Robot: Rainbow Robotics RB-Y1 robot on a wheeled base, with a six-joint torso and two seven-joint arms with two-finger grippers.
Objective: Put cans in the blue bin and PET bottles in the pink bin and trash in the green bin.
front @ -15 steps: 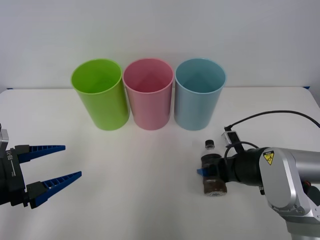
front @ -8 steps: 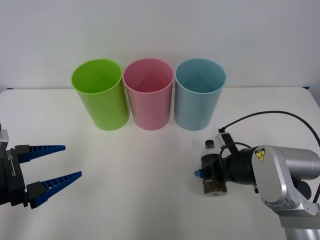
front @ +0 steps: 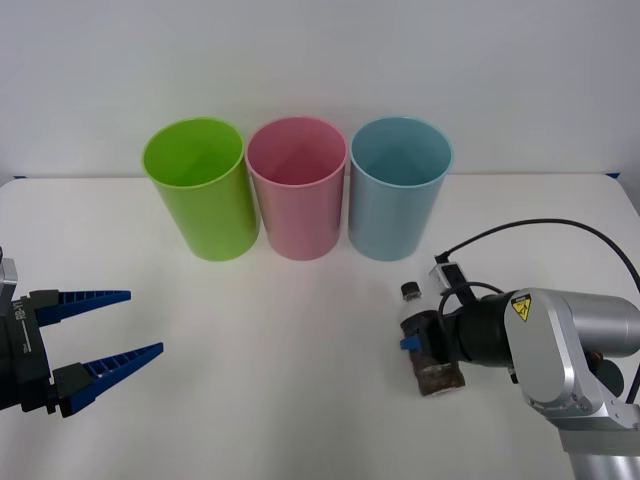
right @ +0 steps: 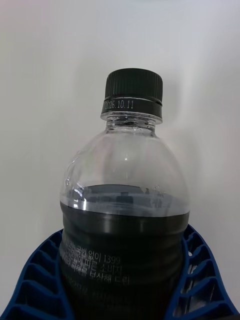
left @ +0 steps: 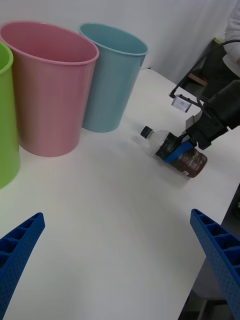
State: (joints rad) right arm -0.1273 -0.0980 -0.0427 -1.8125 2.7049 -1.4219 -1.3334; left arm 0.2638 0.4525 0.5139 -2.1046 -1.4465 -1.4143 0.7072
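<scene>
The PET bottle (front: 438,376), clear with a black cap and dark contents, lies on its side at table level, right of centre, cap pointing toward the bins. My right gripper (front: 415,343) is shut on its middle, blue fingers (right: 40,280) hugging both sides of the bottle (right: 125,200). The left wrist view shows the held bottle (left: 192,162) in front of the blue bin (left: 110,85). The green bin (front: 200,200), pink bin (front: 297,200) and blue bin (front: 398,200) stand upright in a row at the back. My left gripper (front: 144,322) hovers open at the far left, holding nothing.
A black cable (front: 520,230) loops over the right arm's wrist. The white table (front: 280,380) spreads between the two grippers, with open surface in front of the bins. Its right edge (left: 220,200) runs close behind the right arm.
The right gripper has turned the bottle slightly: its cap swung a little left and its base a little right. The left arm has not moved.
</scene>
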